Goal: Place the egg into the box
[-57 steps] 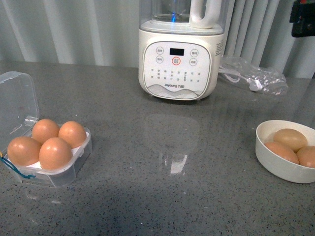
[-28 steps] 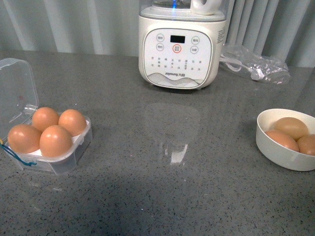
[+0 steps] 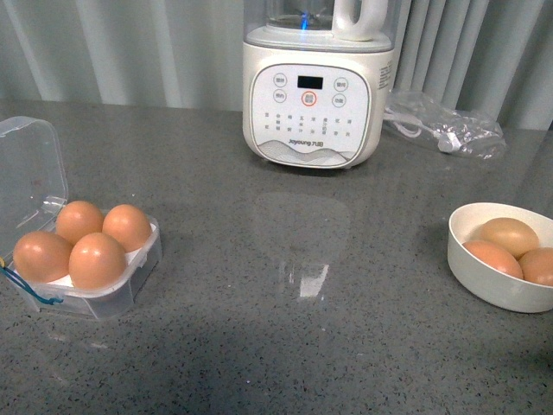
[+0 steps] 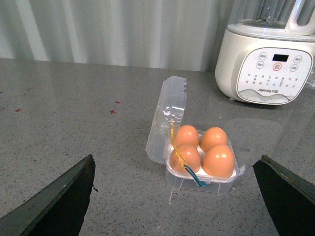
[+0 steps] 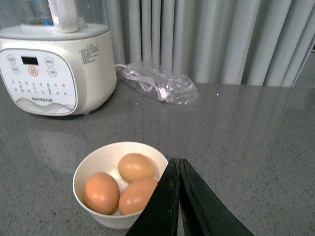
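Observation:
The clear box (image 3: 130,285) stands at the left of the grey table with its lid (image 3: 30,164) swung open. All its holes hold brown eggs (image 3: 97,259). In the left wrist view the box (image 4: 181,183) and its blue cord (image 4: 193,176) lie between the wide-apart fingers (image 4: 54,201) of my open left gripper (image 4: 175,157), which holds nothing. Three more brown eggs (image 3: 508,233) lie in a round white bowl (image 3: 484,285) at the right. My right gripper (image 5: 176,161) is shut and empty, hovering by the bowl (image 5: 98,157). Only a dark bit of my right gripper shows at the lower right edge of the front view.
A white Joyoung blender (image 3: 315,95) stands at the back middle and also shows in the left wrist view (image 4: 268,69) and the right wrist view (image 5: 49,69). A clear bag with a white cable (image 3: 445,130) lies to its right. Grey curtains hang behind.
The front view has shifted slightly up and down. The box, its eggs and the bowl keep their places on the table.

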